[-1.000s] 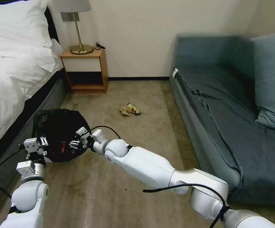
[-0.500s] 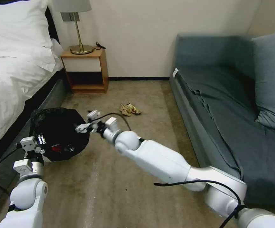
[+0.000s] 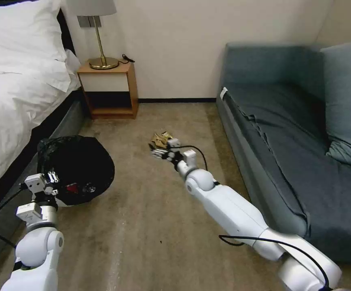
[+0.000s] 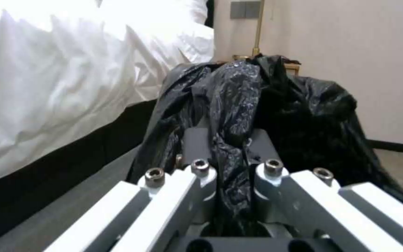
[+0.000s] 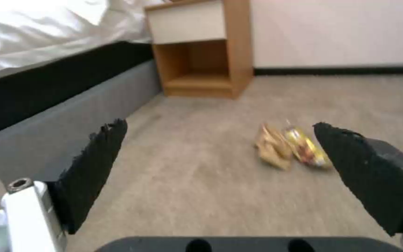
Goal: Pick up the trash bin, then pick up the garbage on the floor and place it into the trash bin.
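The trash bin [image 3: 76,169], its black bag spilling over the rim, hangs tilted beside the bed with a red piece [image 3: 71,188] lying inside. My left gripper [image 3: 48,182] is shut on its near rim; in the left wrist view the black bag [image 4: 232,105] is pinched between the left gripper's [image 4: 229,147] fingers. The garbage [image 3: 161,138] on the carpet is a pair of crumpled gold and tan wrappers [image 5: 290,147]. My right gripper [image 3: 159,152] hovers open just short of them, and in the right wrist view they lie ahead of the right gripper [image 5: 220,140], toward one black pad [image 5: 351,154].
A bed [image 3: 17,93] with white linen runs along the left. A wooden nightstand [image 3: 108,91] with a brass lamp [image 3: 100,60] stands against the back wall. A blue-grey sofa [image 3: 297,133] borders the right. Bare carpet [image 3: 143,226] lies between them.
My right gripper drew back out of the trash bin, leaving the red piece inside, and swung right across the carpet to the wrappers. The left arm still holds the bin.
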### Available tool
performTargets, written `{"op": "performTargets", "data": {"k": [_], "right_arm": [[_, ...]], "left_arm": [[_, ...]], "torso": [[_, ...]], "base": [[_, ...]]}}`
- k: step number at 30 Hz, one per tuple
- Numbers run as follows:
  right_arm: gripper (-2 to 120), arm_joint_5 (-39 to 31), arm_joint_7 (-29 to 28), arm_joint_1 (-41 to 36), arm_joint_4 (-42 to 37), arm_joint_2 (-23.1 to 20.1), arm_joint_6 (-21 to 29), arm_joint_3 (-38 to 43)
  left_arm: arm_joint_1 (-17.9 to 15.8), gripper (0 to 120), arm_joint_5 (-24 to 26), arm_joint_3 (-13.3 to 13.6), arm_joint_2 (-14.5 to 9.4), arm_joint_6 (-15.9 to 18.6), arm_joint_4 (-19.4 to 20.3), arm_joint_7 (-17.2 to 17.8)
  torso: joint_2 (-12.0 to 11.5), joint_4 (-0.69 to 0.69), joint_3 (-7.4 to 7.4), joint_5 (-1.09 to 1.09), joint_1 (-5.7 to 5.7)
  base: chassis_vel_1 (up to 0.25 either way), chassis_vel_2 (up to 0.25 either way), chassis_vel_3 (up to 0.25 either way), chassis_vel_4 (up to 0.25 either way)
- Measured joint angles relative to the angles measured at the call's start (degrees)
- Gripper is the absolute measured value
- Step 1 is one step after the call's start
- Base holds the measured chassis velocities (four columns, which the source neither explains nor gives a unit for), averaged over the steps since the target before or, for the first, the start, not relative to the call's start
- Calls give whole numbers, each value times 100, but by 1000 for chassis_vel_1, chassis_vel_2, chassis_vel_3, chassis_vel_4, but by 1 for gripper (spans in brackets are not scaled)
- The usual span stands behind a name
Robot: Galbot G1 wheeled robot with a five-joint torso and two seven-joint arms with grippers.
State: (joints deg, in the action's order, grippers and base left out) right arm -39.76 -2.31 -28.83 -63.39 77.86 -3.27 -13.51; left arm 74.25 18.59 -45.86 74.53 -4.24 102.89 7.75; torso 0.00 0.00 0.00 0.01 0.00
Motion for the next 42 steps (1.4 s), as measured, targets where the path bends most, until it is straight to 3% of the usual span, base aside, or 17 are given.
{"op": "performTargets", "data": {"k": [9, 20, 24, 42], "right_arm": [[100, -305, 110, -357, -41, -131, 237, 238], [100, -244, 468, -707, 149, -133, 104, 508], [100, -569, 484, -767, -22, -187, 87, 518], [100, -551, 643, -837, -29, -177, 36, 520]], "left_arm": [[104, 5, -62, 4, -25, 1, 99, 11], [275, 5, -92, -62, -22, -11, 207, 4], [317, 5, -125, -67, -62, -31, 254, -23], [484, 5, -75, -220, -147, -35, 361, -39]], "torso": [[0, 0, 0, 0, 0], [0, 1, 0, -1, 0], [0, 0, 0, -1, 0], [0, 1, 0, -1, 0]], "base": [[0, 0, 0, 0], [0, 0, 0, 0], [0, 0, 0, 0], [-4, 4, 9, -3]]}}
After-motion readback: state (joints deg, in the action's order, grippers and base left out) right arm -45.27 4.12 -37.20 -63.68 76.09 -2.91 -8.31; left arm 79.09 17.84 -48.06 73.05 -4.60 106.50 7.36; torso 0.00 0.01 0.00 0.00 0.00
